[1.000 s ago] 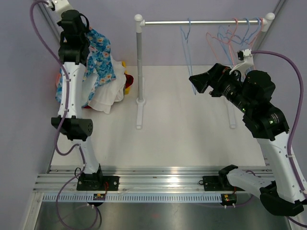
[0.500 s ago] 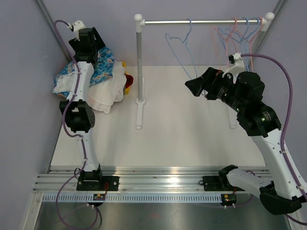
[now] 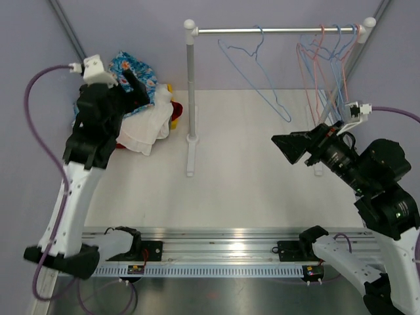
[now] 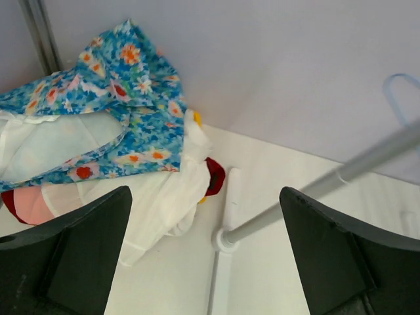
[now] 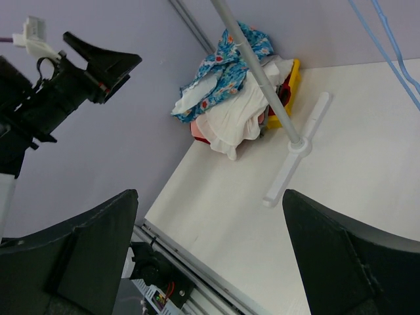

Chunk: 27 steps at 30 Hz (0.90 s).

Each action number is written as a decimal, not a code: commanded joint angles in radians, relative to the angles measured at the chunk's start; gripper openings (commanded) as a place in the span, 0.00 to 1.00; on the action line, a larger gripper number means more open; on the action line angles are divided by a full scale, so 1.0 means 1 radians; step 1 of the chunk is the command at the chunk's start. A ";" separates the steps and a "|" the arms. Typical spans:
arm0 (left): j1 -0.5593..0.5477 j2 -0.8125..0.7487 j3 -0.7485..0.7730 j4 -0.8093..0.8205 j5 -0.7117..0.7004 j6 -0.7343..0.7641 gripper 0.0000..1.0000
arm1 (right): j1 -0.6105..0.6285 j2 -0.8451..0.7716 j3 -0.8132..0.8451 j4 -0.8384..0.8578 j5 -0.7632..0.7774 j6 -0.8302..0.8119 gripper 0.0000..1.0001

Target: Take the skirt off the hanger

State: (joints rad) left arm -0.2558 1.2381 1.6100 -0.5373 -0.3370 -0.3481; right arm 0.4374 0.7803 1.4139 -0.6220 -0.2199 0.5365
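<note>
The skirt [image 4: 131,125] lies draped atop the clothes pile [image 3: 147,125] in the far-left corner, while the blue hanger [image 3: 256,72] hangs bare and skewed on the rail [image 3: 275,30]. Left gripper [image 4: 207,252] gapes wide beside the pile, right gripper [image 5: 210,256] likewise, both empty. One danger: heaped so loosely, the skirt might slide off.

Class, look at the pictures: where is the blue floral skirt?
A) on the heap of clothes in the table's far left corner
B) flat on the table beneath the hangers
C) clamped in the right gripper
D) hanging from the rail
A: the blue floral skirt lies on top of the heap of clothes, and the hangers on the rail are bare.
</note>
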 commanded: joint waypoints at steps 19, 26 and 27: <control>-0.039 -0.730 -0.395 -0.110 0.197 0.041 0.99 | -0.005 -0.481 -0.193 -0.077 0.152 0.034 1.00; -0.039 -0.717 -0.348 -0.173 0.167 0.060 0.99 | -0.005 -0.487 -0.231 -0.064 0.163 0.020 0.99; -0.040 -0.712 -0.341 -0.190 0.149 0.064 0.99 | -0.003 -0.486 -0.236 -0.065 0.163 0.022 1.00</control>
State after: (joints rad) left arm -0.2901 0.5098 1.2148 -0.7059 -0.1806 -0.3115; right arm 0.4374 0.2932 1.1973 -0.7044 -0.0860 0.5667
